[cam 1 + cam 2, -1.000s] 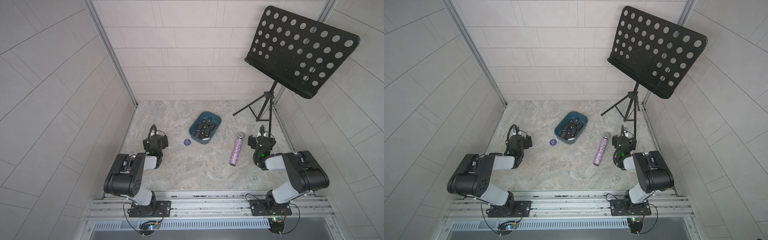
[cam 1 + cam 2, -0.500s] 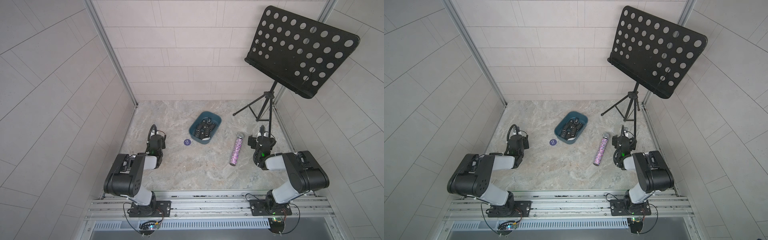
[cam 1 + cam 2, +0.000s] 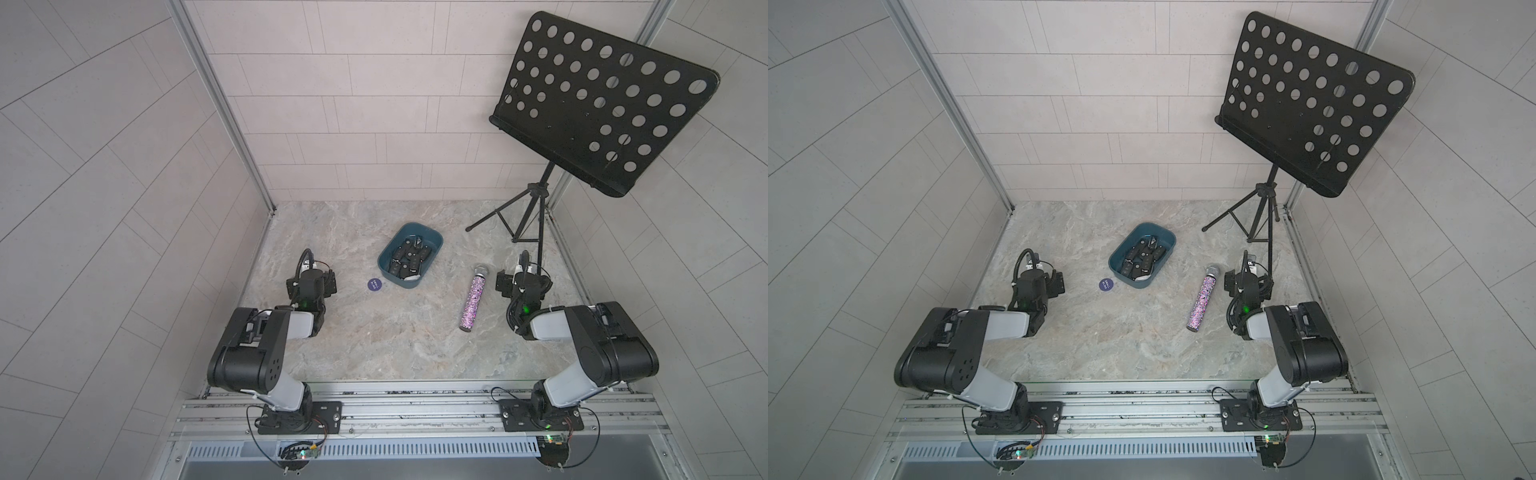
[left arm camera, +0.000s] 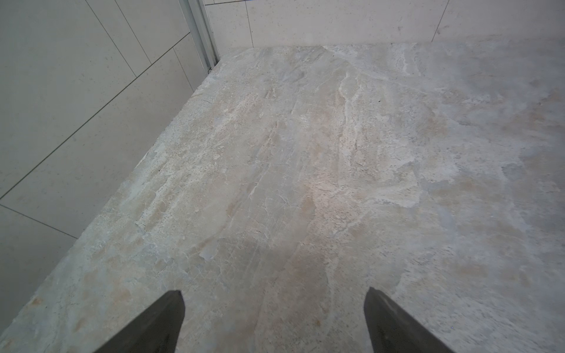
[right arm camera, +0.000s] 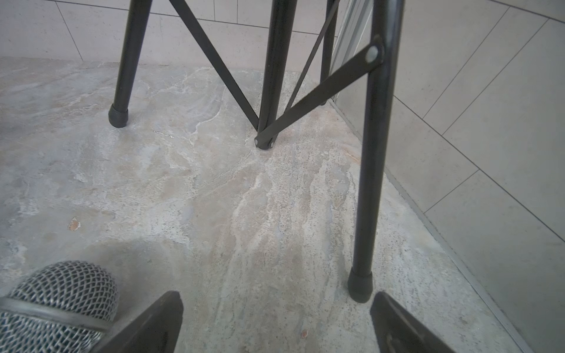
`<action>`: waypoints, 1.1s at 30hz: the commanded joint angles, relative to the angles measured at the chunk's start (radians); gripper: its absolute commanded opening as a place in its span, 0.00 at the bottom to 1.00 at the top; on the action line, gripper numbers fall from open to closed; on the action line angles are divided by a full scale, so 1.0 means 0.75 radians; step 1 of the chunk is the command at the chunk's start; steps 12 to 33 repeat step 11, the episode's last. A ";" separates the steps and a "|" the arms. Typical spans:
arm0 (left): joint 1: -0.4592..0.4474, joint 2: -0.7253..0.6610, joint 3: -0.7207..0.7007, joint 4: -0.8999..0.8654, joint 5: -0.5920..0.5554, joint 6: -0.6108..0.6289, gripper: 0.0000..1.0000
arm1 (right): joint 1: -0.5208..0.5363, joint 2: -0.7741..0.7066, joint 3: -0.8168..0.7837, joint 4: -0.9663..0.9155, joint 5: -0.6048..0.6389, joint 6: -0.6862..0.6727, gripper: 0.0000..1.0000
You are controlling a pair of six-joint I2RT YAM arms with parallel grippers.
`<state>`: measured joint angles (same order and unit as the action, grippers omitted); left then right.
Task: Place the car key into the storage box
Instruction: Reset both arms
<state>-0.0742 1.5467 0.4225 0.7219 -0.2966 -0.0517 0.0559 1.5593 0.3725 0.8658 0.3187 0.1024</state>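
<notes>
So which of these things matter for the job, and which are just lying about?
For the job: the teal storage box; the black car keys lying inside it.
Lying about: the glittery microphone; the small purple disc; the black music stand.

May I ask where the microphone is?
In both top views the microphone lies on the robot's right, between the storage box and the right arm.

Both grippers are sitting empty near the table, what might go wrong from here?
1. The right gripper sits open between the microphone and a music stand leg; a careless swing might knock either one.
2. The storage box is crowded with key fobs; another dropped in could land on the pile and slide off.
</notes>
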 commanded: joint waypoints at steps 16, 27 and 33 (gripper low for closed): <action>0.005 -0.013 0.026 0.030 -0.010 0.007 1.00 | -0.003 -0.021 0.019 -0.001 0.002 0.001 1.00; 0.005 -0.013 0.026 0.030 -0.010 0.007 1.00 | -0.003 -0.021 0.019 -0.001 0.002 0.001 1.00; 0.005 -0.013 0.026 0.030 -0.010 0.007 1.00 | -0.003 -0.021 0.019 -0.001 0.002 0.001 1.00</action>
